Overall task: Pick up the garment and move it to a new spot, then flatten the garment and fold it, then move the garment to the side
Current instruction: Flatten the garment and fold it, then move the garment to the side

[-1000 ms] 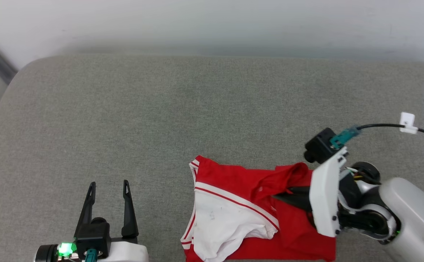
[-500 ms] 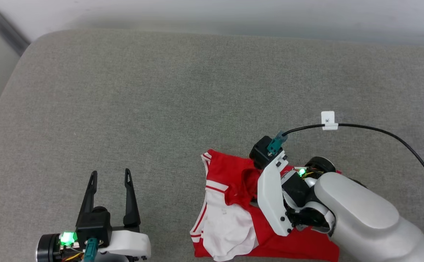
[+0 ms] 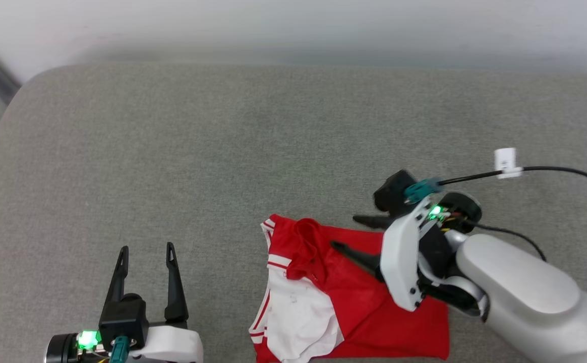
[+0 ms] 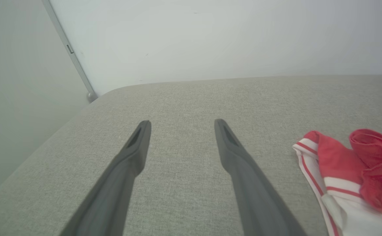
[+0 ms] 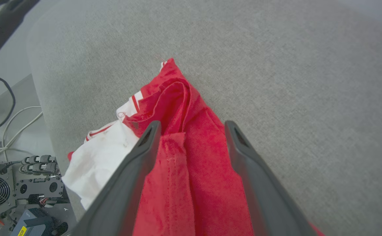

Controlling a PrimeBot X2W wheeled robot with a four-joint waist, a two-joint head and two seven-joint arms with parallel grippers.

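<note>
Dark-grey fingers of the right tool (image 5: 192, 127) stand spread wide, with red cloth lying flat between and beneath them. Nothing is pinched, so it holds nothing. The left tool (image 3: 147, 249) is equally wide open and empty. It hovers over bare fabric at the near left, well apart from the work.

Under the right tool lies the red jersey (image 3: 364, 307), on the near right part of the grey cushion (image 3: 223, 141) and close to its near edge. A red panel is laid over the body and the right side looks fairly flat. The far-left corner is a bunched ridge, and a white sleeve (image 3: 298, 317) spills out crumpled at the near left.

My reading is that the folding is partly done and untidy. The ridge wants smoothing, the sleeve wants tucking, at least one more fold seems due, and the move to the side is not yet made.

The right wrist view shows the cloth's hem seam between the fingers. It also shows, past the cushion's edge, an electronics box (image 5: 4, 190) with a fan and loose cables on the floor. The left wrist view shows the ridge standing up in profile, and a metal strip (image 4: 69, 52) running up the wall. The head view gives most of the jersey's outline and a tagged cable (image 3: 505, 159) on the right arm.
</note>
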